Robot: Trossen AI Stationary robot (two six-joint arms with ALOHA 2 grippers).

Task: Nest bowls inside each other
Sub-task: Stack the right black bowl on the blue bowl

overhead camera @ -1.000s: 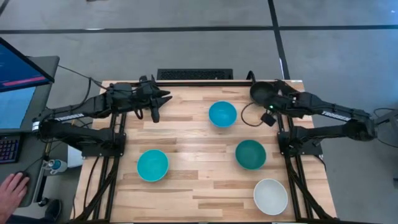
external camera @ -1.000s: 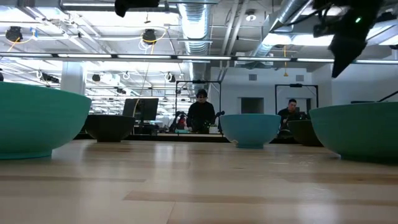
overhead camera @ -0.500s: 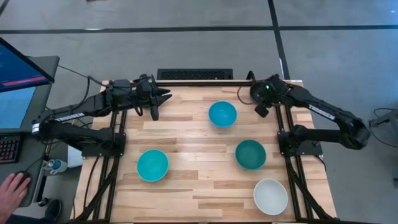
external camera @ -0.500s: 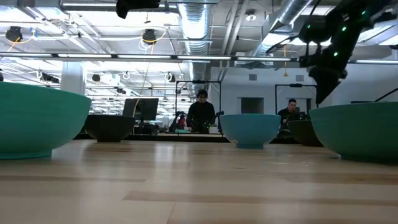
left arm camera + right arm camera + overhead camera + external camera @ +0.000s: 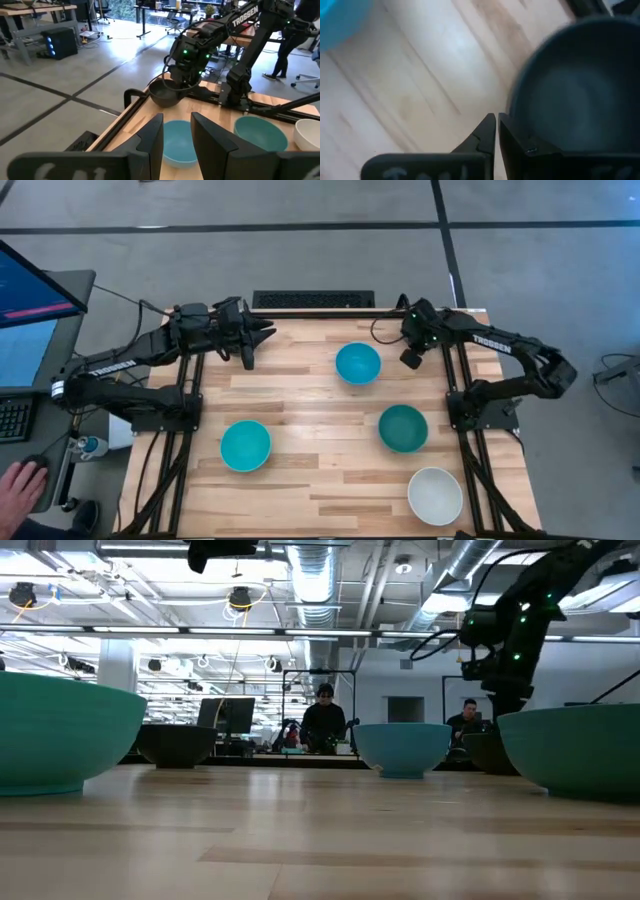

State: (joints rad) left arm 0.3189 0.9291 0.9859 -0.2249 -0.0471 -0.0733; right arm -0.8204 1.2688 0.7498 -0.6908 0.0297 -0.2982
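Four bowls sit upright on their bases on the wooden table: sky-blue, turquoise, dark teal-green and white. One black bowl stands at the far right corner, under my right gripper, which is shut and points down beside the bowl's rim. The other black bowl stands near the far left corner and is mostly hidden under my left arm in the high view. My left gripper is open and hovers there, facing the sky-blue bowl. My right gripper points down from above, its shut fingers just outside the black bowl's rim. I cannot tell whether they touch the rim. The bowl rests on the table.
A dark keyboard-like bar lies beyond the far edge. A monitor and a person's hand are off the table's left side. Bare wood lies at the table's middle and near-left part. People sit in the room beyond.
My right arm has swung in over the far right corner. Its gripper has come down and moved toward the table's left, from beside the black bowl to right at its rim, and the wrist has turned as it went. The bowls have stayed in place.
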